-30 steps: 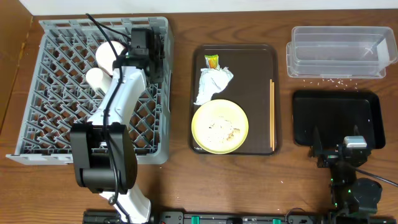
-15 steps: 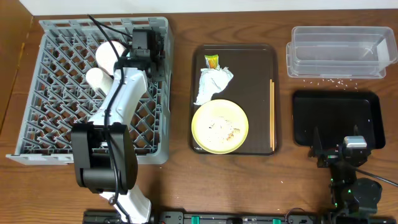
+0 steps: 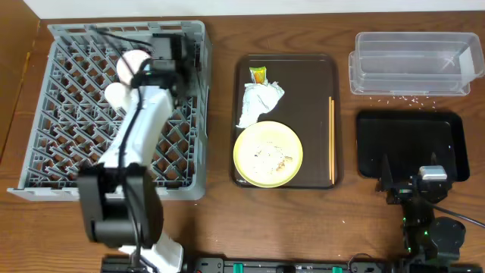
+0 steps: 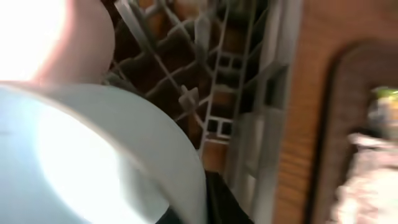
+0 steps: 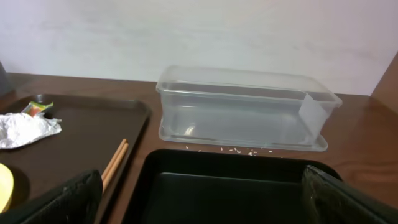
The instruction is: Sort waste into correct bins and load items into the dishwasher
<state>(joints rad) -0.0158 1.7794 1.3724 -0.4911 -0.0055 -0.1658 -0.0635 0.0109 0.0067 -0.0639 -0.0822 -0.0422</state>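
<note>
My left gripper (image 3: 168, 51) is over the back of the grey dish rack (image 3: 68, 136). In the left wrist view its fingers (image 4: 208, 202) sit on either side of the rim of the light blue bowl (image 4: 93, 162), next to a white bowl (image 4: 56, 37). Two pale round dishes (image 3: 115, 95) show in the rack. The pale yellow plate (image 3: 267, 154) with rice crumbs, the white napkin (image 3: 260, 102), the wrapper (image 3: 259, 74) and the chopsticks (image 3: 331, 140) lie on the brown serving tray (image 3: 318, 76). My right gripper (image 3: 420, 178) is open and empty over the black tray (image 3: 413, 140).
The clear tub (image 3: 413, 64) stands at the back right, behind the black tray (image 5: 236, 186), with loose rice grains (image 3: 402, 96) on the table in front of it. The tub (image 5: 242, 106) and chopsticks (image 5: 115, 163) also show in the right wrist view.
My left gripper has moved a little left and towards the back of the rack. The right arm has not moved.
</note>
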